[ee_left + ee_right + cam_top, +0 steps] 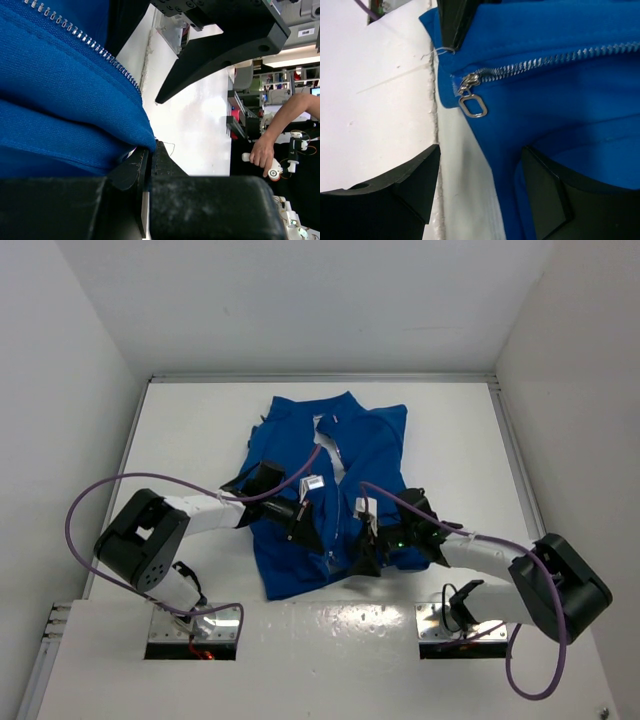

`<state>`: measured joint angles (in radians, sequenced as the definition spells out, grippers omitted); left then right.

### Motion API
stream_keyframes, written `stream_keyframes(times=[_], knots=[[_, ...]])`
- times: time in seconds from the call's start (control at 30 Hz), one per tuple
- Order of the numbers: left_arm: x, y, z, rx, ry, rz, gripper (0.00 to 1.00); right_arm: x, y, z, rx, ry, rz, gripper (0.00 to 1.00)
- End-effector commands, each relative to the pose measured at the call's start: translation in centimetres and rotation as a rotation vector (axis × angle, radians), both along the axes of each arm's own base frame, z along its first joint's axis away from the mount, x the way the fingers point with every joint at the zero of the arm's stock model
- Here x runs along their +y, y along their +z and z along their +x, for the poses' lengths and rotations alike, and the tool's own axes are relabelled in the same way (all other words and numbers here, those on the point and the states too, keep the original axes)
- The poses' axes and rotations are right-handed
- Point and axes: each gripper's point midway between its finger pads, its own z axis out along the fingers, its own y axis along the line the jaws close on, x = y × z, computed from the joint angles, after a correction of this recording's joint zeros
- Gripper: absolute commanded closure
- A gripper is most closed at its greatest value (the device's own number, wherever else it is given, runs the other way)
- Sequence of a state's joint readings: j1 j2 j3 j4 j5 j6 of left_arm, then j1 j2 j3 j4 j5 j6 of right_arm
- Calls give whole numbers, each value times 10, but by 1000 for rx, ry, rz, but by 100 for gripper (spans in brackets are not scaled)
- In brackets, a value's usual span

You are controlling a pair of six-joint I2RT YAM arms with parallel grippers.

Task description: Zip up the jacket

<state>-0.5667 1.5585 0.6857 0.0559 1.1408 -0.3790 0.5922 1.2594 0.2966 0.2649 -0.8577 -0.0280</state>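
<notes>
Mid-table, the woven blue jacket (290,440) lies flat, collar far, hem near, its silver-toothed zipper (545,62) running lengthwise. The left gripper (150,156) pinches hem cloth; the right gripper (480,172) gapes around the oval pull (473,106).

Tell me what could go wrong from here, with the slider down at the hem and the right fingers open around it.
1. The pull tab is small and lies flat on the jacket. The open right fingers may close on fabric instead of the tab.
2. The left fingers seem to pinch only the very edge of the hem. Pulling the slider along the teeth could tug that fabric free.
</notes>
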Motion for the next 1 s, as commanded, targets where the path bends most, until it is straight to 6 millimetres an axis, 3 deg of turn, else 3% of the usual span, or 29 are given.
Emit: stream_keyframes(times=[0.0,0.27,0.5,0.7,0.97], knots=[[-4,18,5,-27,-22,-57,100,11,11,16,-143,13,55,34],[-6,18,3,-35,-31,-62,100,23,18,20,-176,28,82,34],[-6,17,4,-27,-29,-59,100,32,18,7,-169,84,100,34],[-6,17,4,-27,-29,-59,100,38,23,9,-180,83,118,35],[-9,17,4,-37,-29,-61,100,43,27,15,-184,68,127,44]])
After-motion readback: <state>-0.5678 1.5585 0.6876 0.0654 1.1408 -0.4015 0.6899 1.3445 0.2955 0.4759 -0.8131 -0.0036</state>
